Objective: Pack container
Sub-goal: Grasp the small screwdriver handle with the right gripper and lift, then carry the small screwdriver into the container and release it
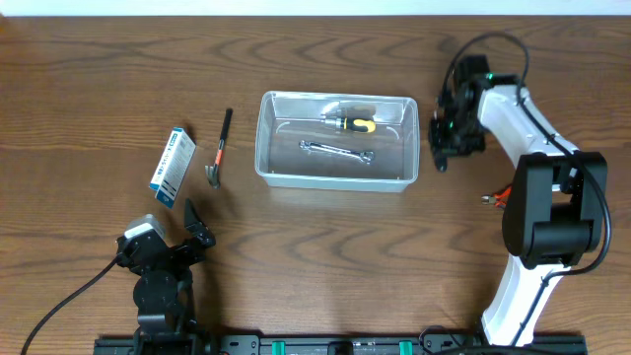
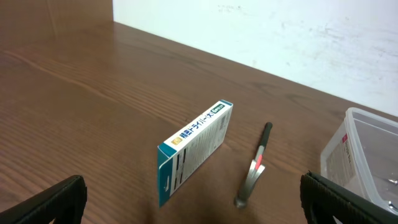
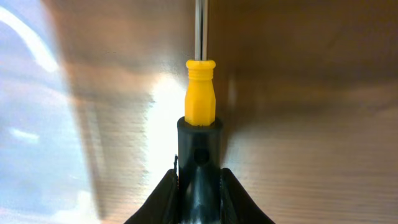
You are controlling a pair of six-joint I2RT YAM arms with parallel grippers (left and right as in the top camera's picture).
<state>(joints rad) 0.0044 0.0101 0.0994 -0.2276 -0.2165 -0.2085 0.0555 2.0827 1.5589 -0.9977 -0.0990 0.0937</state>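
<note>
Overhead, the container (image 1: 337,181) sits in the middle of the worktop (image 1: 99,79), open side up, its long side running left to right, with the right claw (image 3: 199,190) just to its right. That claw is clenched on a screwdriver (image 3: 200,93); the left claw (image 2: 199,202) is spread wide, holding nothing. Held by its end, the screwdriver may slip, or bump the rim and shove the container.

A blue-and-white box (image 1: 173,166) lies beside a hammer (image 1: 220,148) on the wooden table (image 1: 89,79).
</note>
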